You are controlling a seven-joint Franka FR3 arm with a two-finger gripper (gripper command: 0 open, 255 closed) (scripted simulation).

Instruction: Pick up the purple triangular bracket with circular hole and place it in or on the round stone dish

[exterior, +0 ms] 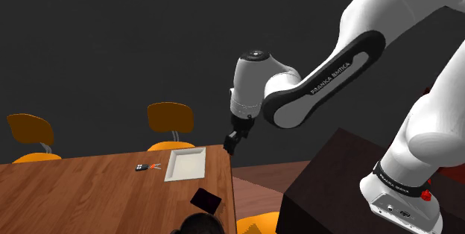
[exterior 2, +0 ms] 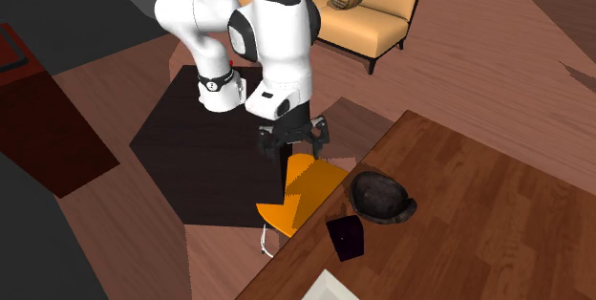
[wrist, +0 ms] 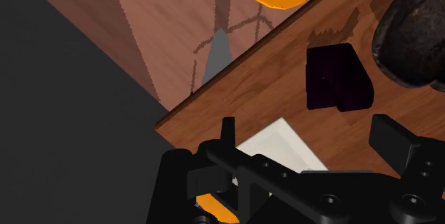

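Wooden table (exterior 2: 478,212) holds dark purple bracket (exterior 2: 346,236) just beside dark round dish (exterior 2: 380,196). Gripper (exterior 2: 292,143) up near table edge, fingers apart, empty

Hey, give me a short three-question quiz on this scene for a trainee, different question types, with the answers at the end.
1. True or false: the pincer holds the dark purple bracket.
2. Fill in: the round dark dish on the wooden table holds ___.
3. The bracket rests: A in the dish; B on the table; C on the white tray.
Key: 1 false; 2 nothing; 3 B.
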